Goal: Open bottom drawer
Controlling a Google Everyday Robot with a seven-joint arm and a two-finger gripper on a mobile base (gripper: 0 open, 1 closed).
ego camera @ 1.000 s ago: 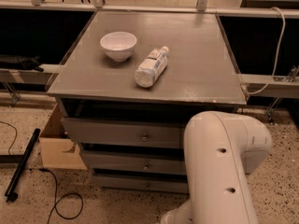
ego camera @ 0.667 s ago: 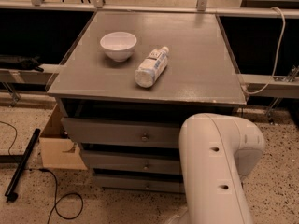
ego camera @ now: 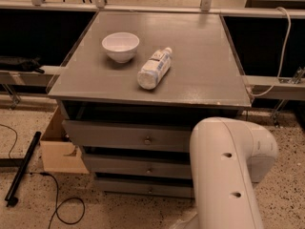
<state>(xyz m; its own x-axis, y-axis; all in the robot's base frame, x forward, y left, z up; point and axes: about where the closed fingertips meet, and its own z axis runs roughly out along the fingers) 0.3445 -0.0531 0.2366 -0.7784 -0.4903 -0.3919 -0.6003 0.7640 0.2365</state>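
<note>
Nearest, at the right, a bulky white robot arm (ego camera: 228,175) fills the corner. Its gripper is out of sight, hidden behind or below the arm, so I cannot tell whether it is spread or closed. Just left of the arm sits the thin grey wooden bottom drawer (ego camera: 128,186) with its small round knob (ego camera: 150,190), its right end behind the arm. Farther back, on the grey counter (ego camera: 200,70), a clear plastic bottle (ego camera: 154,68) lies beside a white round bowl (ego camera: 121,46).

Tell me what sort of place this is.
Likely a lab or workshop: grey cabinet, loose cable on the floor, cardboard box. The gripper is out of view; only the white arm shows.
</note>
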